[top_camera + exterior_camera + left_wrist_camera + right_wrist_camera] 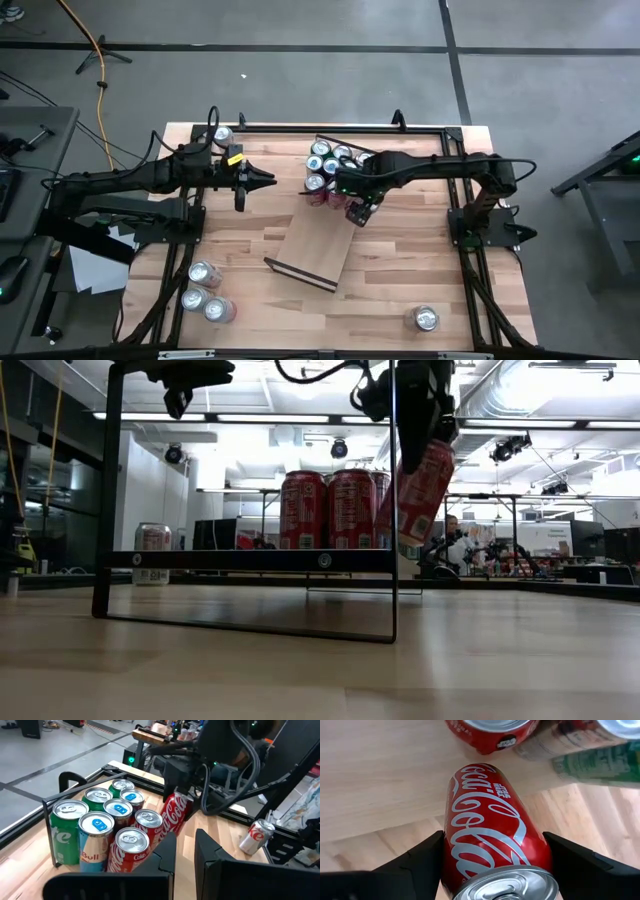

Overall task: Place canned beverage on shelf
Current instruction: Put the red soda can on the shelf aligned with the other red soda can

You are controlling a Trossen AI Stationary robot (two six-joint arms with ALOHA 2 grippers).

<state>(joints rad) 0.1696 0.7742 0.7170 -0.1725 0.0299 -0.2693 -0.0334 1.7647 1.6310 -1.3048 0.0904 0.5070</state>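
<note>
Step in hand: carrying a red can point(495, 850) to the shelf point(318, 245), clamped tilted between the fingers of the right gripper point(360, 212), in the air just beside the cluster of cans point(105, 825) already on the board. Left gripper point(268, 180) closed on nothing, waiting near the left side. Next move, by judgement: righting the can, then lowering it onto bare board beside the cluster without knocking neighbours.

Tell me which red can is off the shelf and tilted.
The red Coca-Cola can held in the right gripper, hanging tilted beside the cluster. The other red cans stand upright on the shelf with the green and blue ones.
</note>
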